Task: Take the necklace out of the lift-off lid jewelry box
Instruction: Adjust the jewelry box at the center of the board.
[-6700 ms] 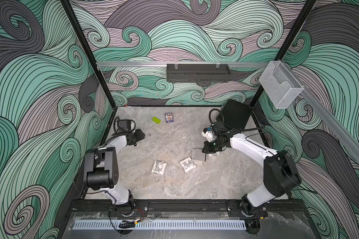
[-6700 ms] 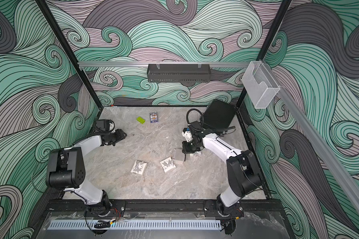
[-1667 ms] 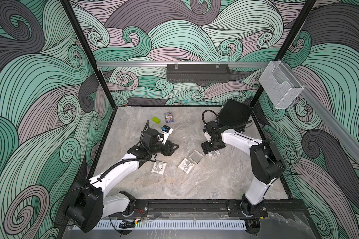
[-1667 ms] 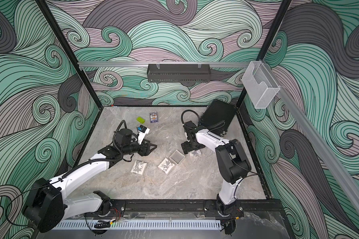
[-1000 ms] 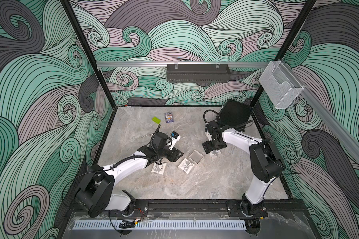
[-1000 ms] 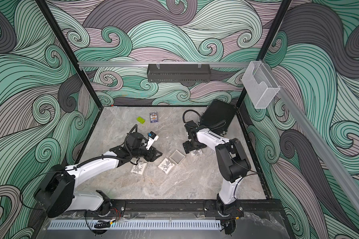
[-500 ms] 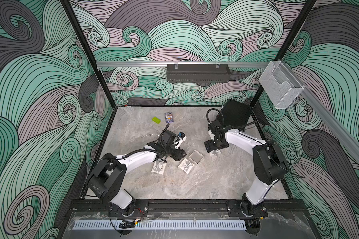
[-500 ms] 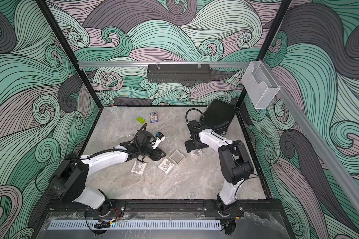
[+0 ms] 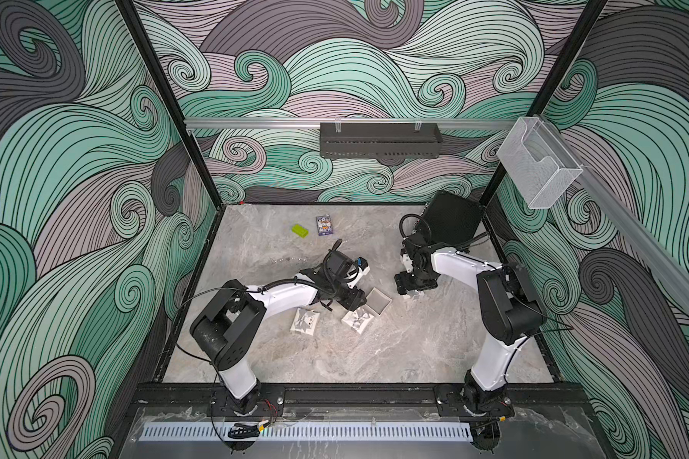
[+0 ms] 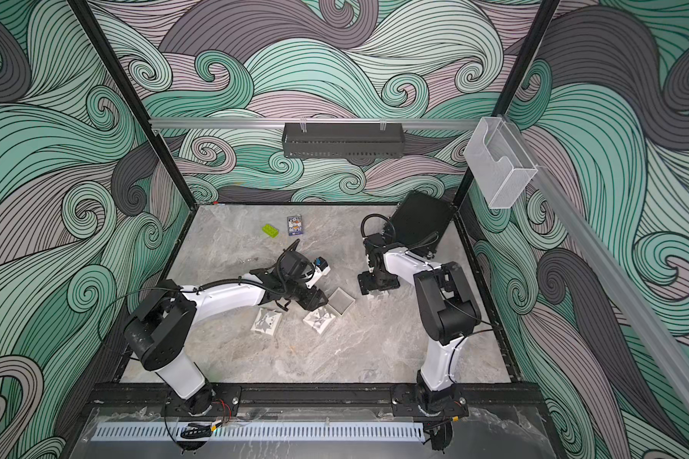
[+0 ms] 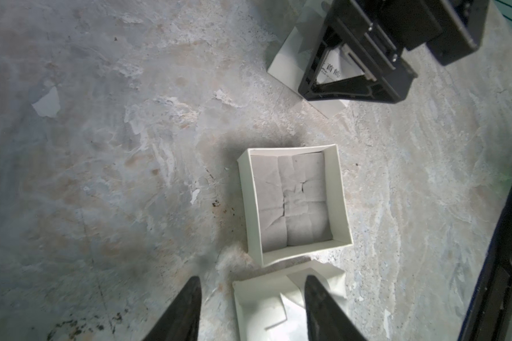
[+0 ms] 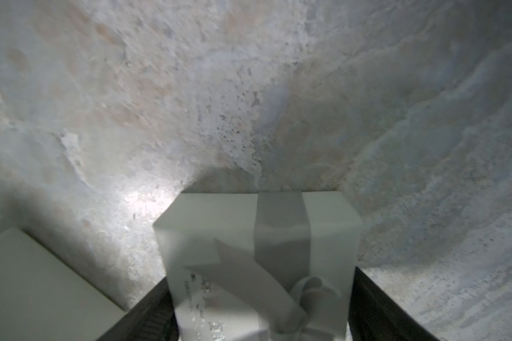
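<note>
Chinese characters — apparently "首飾" — on the white lid (image 11: pixel 288 66); its silver print is blurred.

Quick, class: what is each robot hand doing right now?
Left hand: open, holding nothing.
Right hand: white ribboned cardboard lid between its jaws; whether it grips cannot be told.

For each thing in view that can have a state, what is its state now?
Left end effector: open, empty.
Right end effector: straddles the lid; grip cannot be told.
Lid: apparently resting on the table.
Box base: uncovered, upright, only gray padding visible inside.
Bowed boxes: flat on the table, bows up.
</note>
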Motion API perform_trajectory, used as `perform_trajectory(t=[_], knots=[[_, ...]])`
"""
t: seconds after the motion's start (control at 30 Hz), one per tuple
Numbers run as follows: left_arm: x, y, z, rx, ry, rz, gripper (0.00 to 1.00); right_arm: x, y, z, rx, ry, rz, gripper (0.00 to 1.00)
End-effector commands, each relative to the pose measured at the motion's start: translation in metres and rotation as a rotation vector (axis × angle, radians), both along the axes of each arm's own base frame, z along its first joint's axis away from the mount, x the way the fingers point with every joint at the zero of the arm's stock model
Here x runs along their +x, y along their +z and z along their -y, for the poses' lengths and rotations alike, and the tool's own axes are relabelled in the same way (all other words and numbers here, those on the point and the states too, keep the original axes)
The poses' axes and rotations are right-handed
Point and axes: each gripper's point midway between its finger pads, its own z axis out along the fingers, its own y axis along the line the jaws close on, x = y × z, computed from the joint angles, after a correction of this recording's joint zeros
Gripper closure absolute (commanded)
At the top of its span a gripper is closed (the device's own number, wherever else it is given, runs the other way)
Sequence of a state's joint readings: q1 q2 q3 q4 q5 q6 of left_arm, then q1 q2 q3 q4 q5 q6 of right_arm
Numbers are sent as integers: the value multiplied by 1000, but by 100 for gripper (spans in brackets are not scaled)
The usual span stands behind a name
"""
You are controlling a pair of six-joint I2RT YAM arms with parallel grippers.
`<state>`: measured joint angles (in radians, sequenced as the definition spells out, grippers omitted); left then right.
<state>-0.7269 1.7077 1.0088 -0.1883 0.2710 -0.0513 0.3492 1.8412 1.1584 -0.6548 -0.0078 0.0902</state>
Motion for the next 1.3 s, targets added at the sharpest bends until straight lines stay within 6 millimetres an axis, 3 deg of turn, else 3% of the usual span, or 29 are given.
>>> perform_trajectory(t=[0.0, 0.27, 0.63, 0.97, 1.13, 1.27], knots=[[3, 2, 11, 23, -16, 5, 48, -1, 0, -2, 19, -12, -10, 17], [11, -14, 25, 112, -39, -4, 61, -4, 15, -2, 43, -18, 25, 22], [18, -36, 25, 239, -21, 2, 80, -10, 43, 1, 67, -34, 100, 23], [48, -23, 36, 290, -49, 110, 96, -18, 56, -1, 114, -43, 132, 23], [64, -17, 44, 314, -115, 182, 98, -24, 61, -9, 177, -42, 141, 23], [66, -16, 52, 286, -195, 188, 98, -28, 63, -11, 196, -40, 140, 23]])
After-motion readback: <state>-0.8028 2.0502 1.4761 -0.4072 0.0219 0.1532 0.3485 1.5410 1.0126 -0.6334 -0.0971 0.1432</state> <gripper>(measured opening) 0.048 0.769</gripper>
